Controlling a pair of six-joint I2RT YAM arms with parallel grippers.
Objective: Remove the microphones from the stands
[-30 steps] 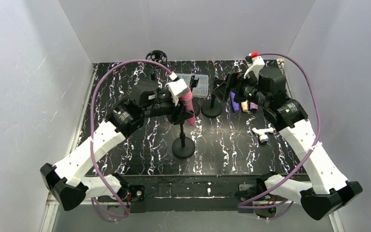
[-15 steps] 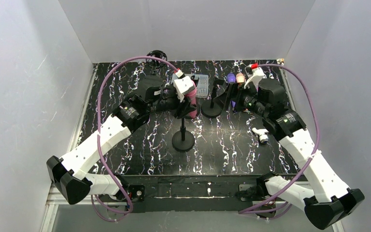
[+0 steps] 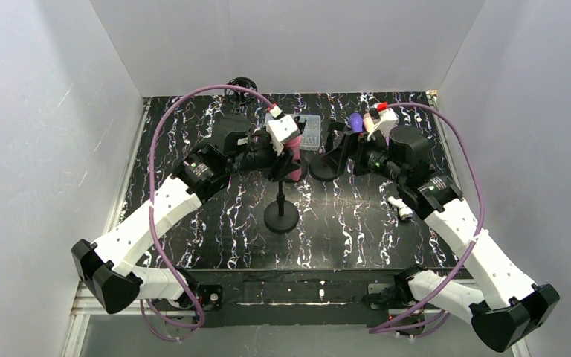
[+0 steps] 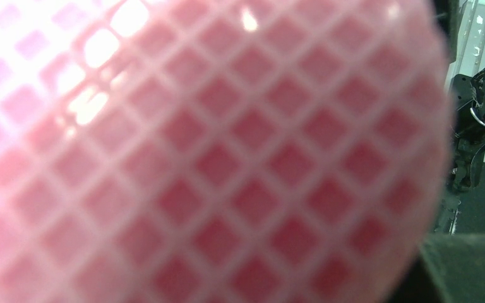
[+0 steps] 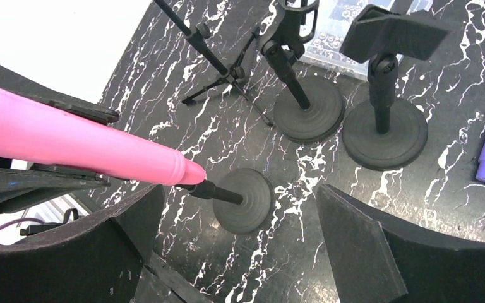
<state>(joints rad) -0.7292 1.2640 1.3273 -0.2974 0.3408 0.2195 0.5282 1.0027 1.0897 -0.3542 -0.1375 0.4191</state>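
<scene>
We see the left gripper (image 3: 285,165) clamped on the mic (image 3: 291,146), tail meeting the stand (image 3: 282,216); right gripper (image 3: 344,145) spread wide.

Left gripper (image 3: 286,165) clamps the mic (image 3: 291,147) atop the stand (image 3: 282,216); right gripper (image 3: 340,151) hangs wide open, right of the stand.

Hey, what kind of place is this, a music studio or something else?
Likely a robot test cell, not a studio: white walls box in a black marbled table, a left arm and right arm are bolted at its near edge, and several microphone stands sit on it.
</scene>
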